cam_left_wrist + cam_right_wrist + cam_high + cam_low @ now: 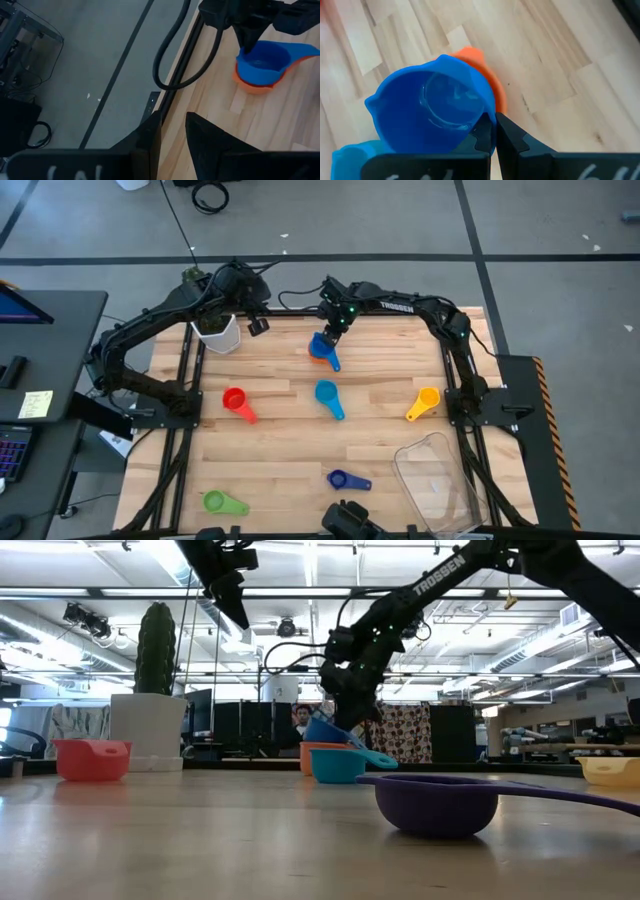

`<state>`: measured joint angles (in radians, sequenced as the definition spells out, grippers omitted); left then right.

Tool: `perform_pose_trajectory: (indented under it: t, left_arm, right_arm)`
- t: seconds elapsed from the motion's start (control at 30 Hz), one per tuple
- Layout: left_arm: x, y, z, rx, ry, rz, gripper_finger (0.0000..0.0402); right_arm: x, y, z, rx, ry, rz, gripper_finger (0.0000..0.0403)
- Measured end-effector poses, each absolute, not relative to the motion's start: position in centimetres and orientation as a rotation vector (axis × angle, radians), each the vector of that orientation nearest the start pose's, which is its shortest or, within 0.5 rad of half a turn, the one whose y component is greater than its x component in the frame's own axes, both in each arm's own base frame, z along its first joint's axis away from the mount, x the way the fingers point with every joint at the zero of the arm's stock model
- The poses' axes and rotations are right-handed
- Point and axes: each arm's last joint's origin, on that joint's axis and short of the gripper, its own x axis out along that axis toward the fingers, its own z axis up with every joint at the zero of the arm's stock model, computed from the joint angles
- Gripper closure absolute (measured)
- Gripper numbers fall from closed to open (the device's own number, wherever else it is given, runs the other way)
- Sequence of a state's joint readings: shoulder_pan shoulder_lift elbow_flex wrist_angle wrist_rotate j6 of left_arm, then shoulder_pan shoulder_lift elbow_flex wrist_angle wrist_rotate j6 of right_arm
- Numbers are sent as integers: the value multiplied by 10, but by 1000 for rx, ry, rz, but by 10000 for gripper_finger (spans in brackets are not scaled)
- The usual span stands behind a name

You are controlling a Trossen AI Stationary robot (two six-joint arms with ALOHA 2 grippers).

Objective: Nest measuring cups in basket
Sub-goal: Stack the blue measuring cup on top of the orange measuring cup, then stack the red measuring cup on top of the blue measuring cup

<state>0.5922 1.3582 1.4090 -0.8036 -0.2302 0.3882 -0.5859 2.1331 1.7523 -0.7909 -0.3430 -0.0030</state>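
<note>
Seven plastic scoop-cups lie over the pale wooden bench (pixel 290 440); the blue plastic measuring cup (pixel 322 345) sits in the orange one (pixel 492 90), right gripper fingers (pixel 512 137) pinching its rim. Left gripper (pixel 256 323) hovers, fingers parted, near the white cactus pot (pixel 222 335); the clear rectangular plastic basket (pixel 440 480) stands at a corner, with grey floor (pixel 400 220) beyond

Blue cup (pixel 322 346) over orange cup (pixel 487 85); red cup (pixel 235 400), yellow cup (pixel 426 399).

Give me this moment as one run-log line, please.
right gripper: shut on blue cup rim, over orange cup | left gripper: open, empty, waiting near white pot | basket: no cups
</note>
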Motion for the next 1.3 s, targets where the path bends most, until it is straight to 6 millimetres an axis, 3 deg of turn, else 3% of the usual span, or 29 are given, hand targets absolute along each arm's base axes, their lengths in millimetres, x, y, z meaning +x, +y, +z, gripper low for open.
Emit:
perform_pose_trajectory:
  t: [0.33,0.57,0.77,0.97,1.13,1.3]
  left_arm:
    - [225,160,368,209,900,622,308]
    - [225,160,368,209,900,622,308]
    - [225,159,368,210,901,621,308]
    - [221,156,363,222,982,582,308]
    - [210,146,351,33,1115,526,308]
    - [195,131,342,-320,1240,469,308]
  right_arm:
    - [379,-239,203,509,1044,-184,324]
    - [374,-243,213,511,1018,-190,324]
    - [352,-244,251,526,963,-183,338]
    - [317,-232,305,503,923,-202,358]
    - [291,-210,350,439,856,-219,368]
    - [269,-188,388,384,762,-223,371]
